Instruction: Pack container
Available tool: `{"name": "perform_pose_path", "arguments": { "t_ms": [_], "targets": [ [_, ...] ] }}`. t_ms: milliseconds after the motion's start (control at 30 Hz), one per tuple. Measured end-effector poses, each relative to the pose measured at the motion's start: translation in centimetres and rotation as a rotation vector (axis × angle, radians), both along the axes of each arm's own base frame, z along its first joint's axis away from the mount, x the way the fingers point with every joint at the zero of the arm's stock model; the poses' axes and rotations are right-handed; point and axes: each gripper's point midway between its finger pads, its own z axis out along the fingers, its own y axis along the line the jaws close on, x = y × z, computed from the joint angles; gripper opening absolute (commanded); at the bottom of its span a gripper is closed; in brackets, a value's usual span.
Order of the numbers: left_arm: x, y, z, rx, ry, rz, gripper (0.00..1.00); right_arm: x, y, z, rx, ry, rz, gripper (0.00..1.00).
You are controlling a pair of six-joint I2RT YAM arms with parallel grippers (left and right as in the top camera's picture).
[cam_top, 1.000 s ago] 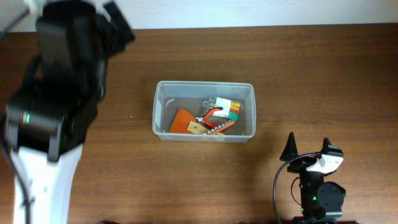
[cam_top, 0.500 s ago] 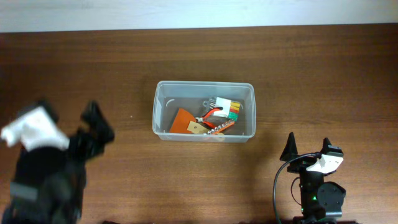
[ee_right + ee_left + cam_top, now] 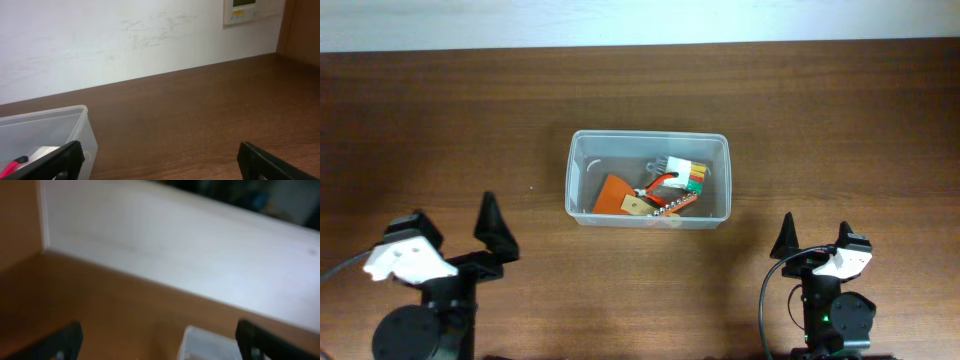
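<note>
The container (image 3: 620, 135) is set flat at the middle of the table (image 3: 840, 120), open side up, presumably so that it can be reached equally by both arms. Small tools (image 3: 655, 192) are seen lying inside it. The left gripper (image 3: 452, 222) is still moving down toward the near edge and the right gripper is parked there, one on each side, with jaws spread wide and nothing held. This is judged to be a move to a rest posture clear of the working area. The container lies well apart from both: ahead and rightward of the left jaws, ahead and leftward of the right jaws.
</note>
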Motion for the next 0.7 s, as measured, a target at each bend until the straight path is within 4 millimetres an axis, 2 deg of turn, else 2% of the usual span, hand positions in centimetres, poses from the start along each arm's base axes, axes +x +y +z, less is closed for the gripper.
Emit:
{"name": "perform_pose_path", "arguments": {
  "t_ms": [100,233,367,700],
  "targets": [
    [0.5,-1.9,1.0,0.145,-0.094,-0.110,0.99,0.0,0.0,0.0,0.000,0.000,0.000,0.99],
    [0.8,-3.0,-0.7,0.291,-0.104,-0.179,0.99,0.0,0.0,0.0,0.000,0.000,0.000,0.99],
    [1.0,-2.6,-3.7,0.358,-0.060,-0.177,0.99,0.0,0.0,0.0,0.000,0.000,0.000,0.98],
    [0.6,-1.3,-8.6,0.389,-0.018,-0.135,0.99,0.0,0.0,0.0,0.000,0.000,0.000,0.99]
  ]
}}
